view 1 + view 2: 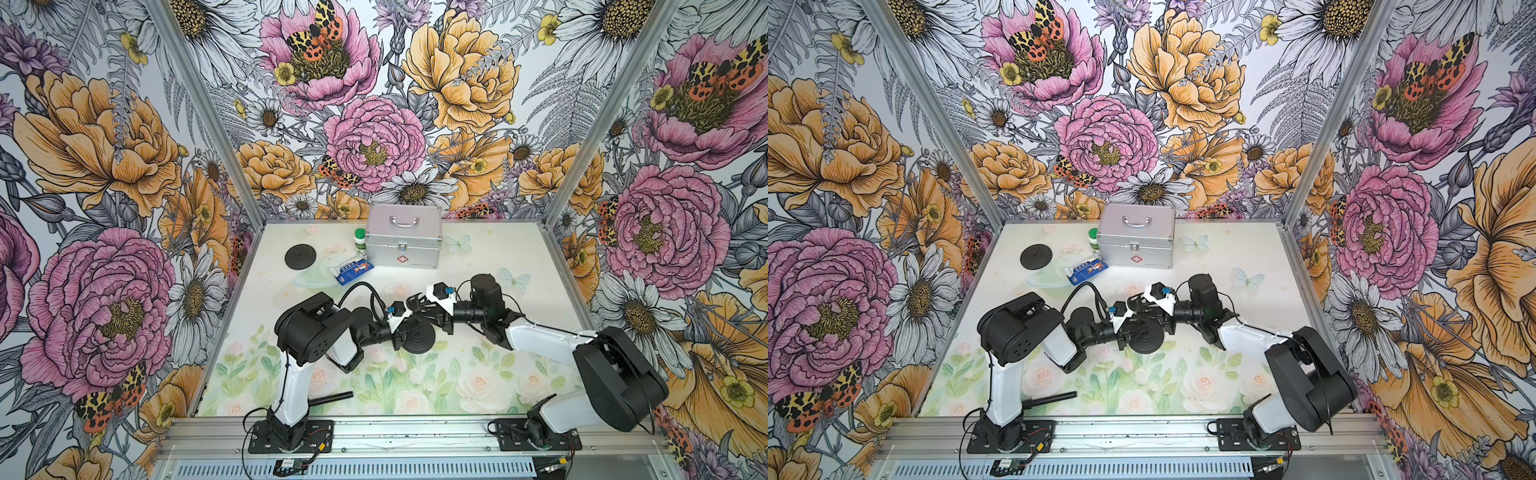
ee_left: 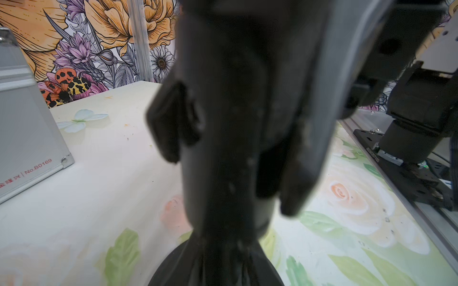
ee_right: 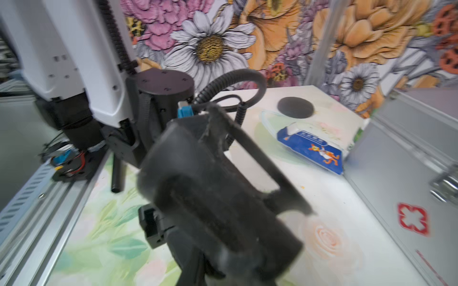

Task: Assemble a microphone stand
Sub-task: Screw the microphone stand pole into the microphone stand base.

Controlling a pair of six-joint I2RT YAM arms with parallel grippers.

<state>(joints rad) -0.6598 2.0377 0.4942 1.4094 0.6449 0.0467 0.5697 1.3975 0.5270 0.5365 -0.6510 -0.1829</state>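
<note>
We see the base (image 1: 419,341) flat in the middle of the bench in both top views. The post (image 2: 223,128) rises upright from it, long axis vertical. The left gripper (image 1: 404,327) comes in from the left. Its fingers (image 2: 173,123) sit on 2 sides of the post, close against it, but blur keeps us from telling whether they grip. The right gripper (image 1: 430,312) meets it from the right, above the base. We cannot tell how far it is open, but it most likely holds the post. A rod (image 1: 332,397) lies flat by the front edge, left of middle, its length roughly along that edge. A 2nd disc (image 1: 300,254) lies toward the far left corner.
</note>
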